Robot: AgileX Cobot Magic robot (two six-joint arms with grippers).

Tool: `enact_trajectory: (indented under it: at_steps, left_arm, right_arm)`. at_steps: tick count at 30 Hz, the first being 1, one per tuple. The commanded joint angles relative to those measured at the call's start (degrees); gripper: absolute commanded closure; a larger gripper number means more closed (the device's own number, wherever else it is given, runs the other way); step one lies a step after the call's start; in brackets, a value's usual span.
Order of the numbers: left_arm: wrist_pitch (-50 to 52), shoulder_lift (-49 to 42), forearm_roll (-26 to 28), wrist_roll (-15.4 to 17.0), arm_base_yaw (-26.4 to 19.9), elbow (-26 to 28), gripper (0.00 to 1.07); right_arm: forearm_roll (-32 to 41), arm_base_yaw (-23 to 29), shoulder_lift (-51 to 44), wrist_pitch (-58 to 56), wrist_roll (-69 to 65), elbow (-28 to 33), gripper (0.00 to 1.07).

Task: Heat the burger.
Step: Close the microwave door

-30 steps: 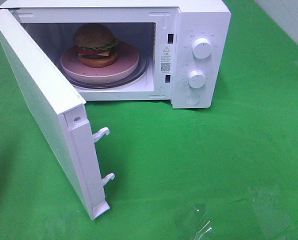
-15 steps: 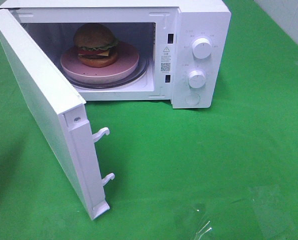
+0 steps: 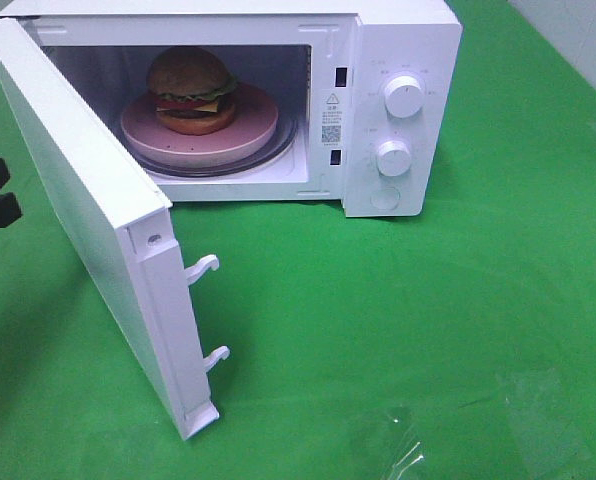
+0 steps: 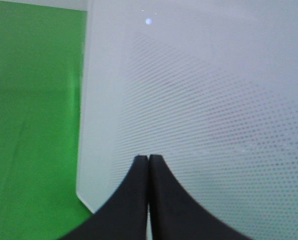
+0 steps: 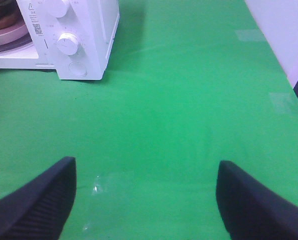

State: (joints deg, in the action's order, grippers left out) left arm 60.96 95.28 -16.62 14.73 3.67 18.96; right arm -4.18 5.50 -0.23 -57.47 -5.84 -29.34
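exterior high view: the microwave (image 3: 403, 40) is standing at the far side of the green cloth (image 3: 458, 300), with its door (image 3: 78, 190) standing wide open toward the near left. the burger (image 3: 190, 88) is sitting upright inside the cavity on the pink plate (image 3: 253, 135), which is resting on the glass turntable (image 3: 292, 132). the burger is lying roughly at the middle of the plate. two white latch hooks (image 3: 204, 267) are projecting from the free edge of the door. on the control panel at the right, the upper knob (image 3: 405, 97) is sitting above the lower knob (image 3: 392, 157), and a round button (image 3: 385, 199) is lying below both.

left wrist view: the left gripper (image 4: 148, 158) is showing its two black fingers pressed together, gripping nothing. it is pointing at the dotted outer face of the door from close by; whether it is touching the door cannot be told. in the exterior high view it is appearing at the left edge, on the outer side of the door.

right wrist view: the right gripper (image 5: 145, 167) is holding its fingers wide apart above bare cloth, gripping nothing, to the near right of the microwave and well apart from it.
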Motion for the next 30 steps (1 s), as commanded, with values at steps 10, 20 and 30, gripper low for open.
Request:
enact_trajectory:
  at_steps: [10,20,30]
  left_arm:
    - [1.15,4.87,4.01,-0.52,8.42,6.36,1.07]
    - [-2.98,7.39,7.91,-1.60,15.47,12.49,1.07]
    - [-6.02,10.31,14.09,-4.41,21.54,17.93,1.07]
  right_arm:
    - [0.23,-0.34,-1.43,0.00,-0.17,0.17,0.34]
    - [0.23,-0.34,-1.43,0.00,-0.17,0.17,0.34]
    - [0.23,-0.34,-1.43,0.00,-0.17,0.17,0.34]
